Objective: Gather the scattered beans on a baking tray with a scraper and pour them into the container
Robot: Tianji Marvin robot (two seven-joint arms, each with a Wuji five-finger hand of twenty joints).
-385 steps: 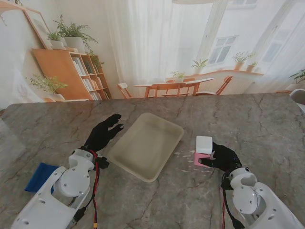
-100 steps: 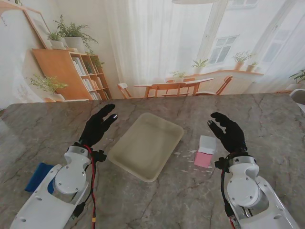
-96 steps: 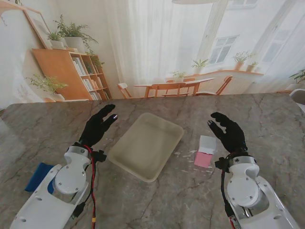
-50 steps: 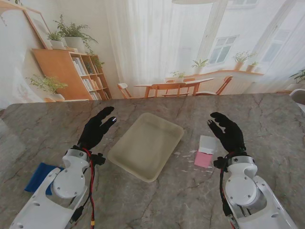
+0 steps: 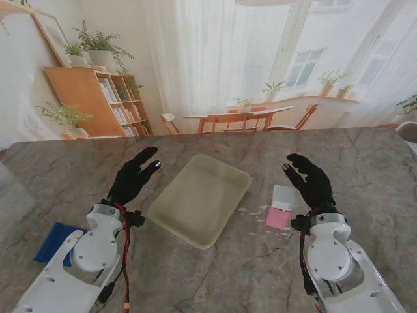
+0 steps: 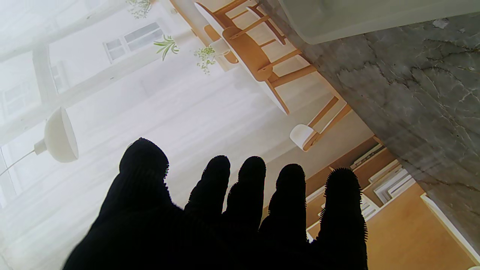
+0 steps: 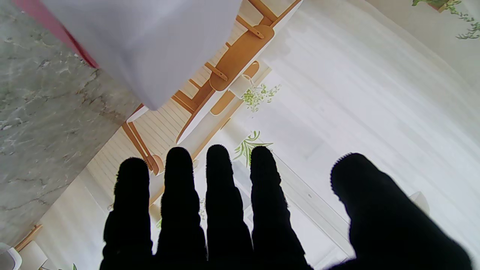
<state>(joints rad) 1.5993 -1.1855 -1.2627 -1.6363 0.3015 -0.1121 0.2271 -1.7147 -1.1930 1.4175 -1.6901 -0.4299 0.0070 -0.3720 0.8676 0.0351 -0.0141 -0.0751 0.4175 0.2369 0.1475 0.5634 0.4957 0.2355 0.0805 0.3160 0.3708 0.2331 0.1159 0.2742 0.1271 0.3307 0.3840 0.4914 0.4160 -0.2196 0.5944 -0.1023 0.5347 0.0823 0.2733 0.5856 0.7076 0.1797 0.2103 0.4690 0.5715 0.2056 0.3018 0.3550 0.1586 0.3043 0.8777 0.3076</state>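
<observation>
— What's behind the marble table [image 5: 195,274]?
— Sheer curtains [image 5: 215,59] at twelve o'clock, a wooden bookshelf [image 5: 98,101] at ten, dining chairs [image 5: 241,120] before bright windows [image 5: 306,65].

The right hand [image 5: 311,184], earlier closed on the scraper [image 5: 281,206], has let go and lifted clear, fingers spread; the scraper now stands upright on the table; the left hand [image 5: 135,177] has drawn slightly farther from the tray [image 5: 199,199].

Looking down from the stand onto the tabletop [image 5: 215,274]; wrist views skimming along fingers, left showing tray [image 5: 199,199] [image 6: 360,17], right the scraper.
</observation>
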